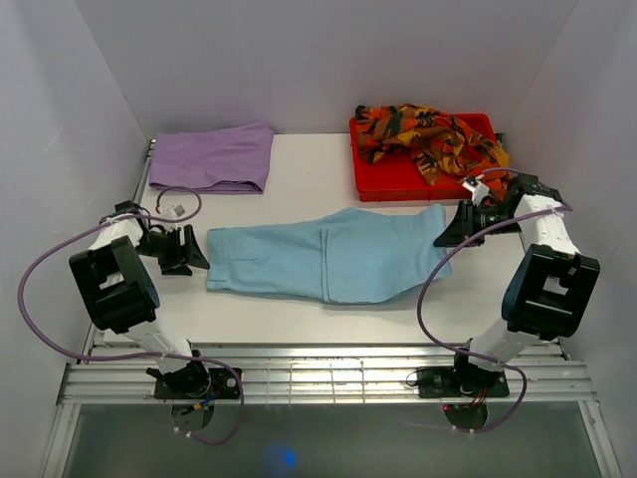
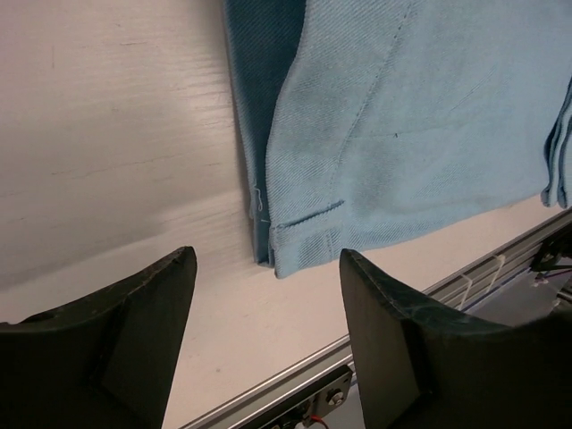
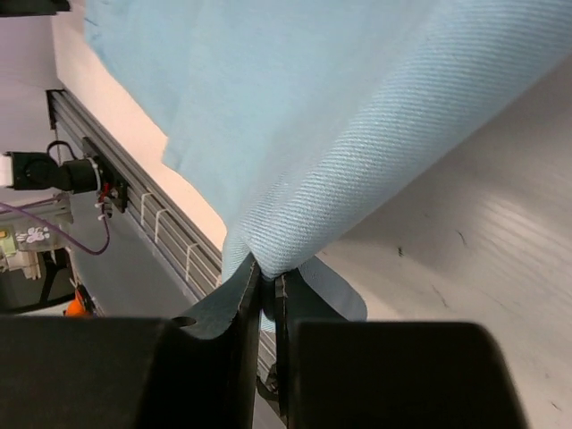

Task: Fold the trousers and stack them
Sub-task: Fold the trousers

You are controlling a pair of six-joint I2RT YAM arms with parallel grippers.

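Red tray (image 1: 383, 181) at far right of white table (image 1: 309, 171).

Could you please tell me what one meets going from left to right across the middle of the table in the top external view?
left gripper → light blue trousers → right gripper

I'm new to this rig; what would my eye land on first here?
A light blue pair of cloth trousers lies across the middle of the white table, the right pincer shut on its right end, the left pincer open beside its left hem. Behind, an orange-red-black patterned pair is heaped in a red plastic tray at far right; a folded lilac pair lies far left.
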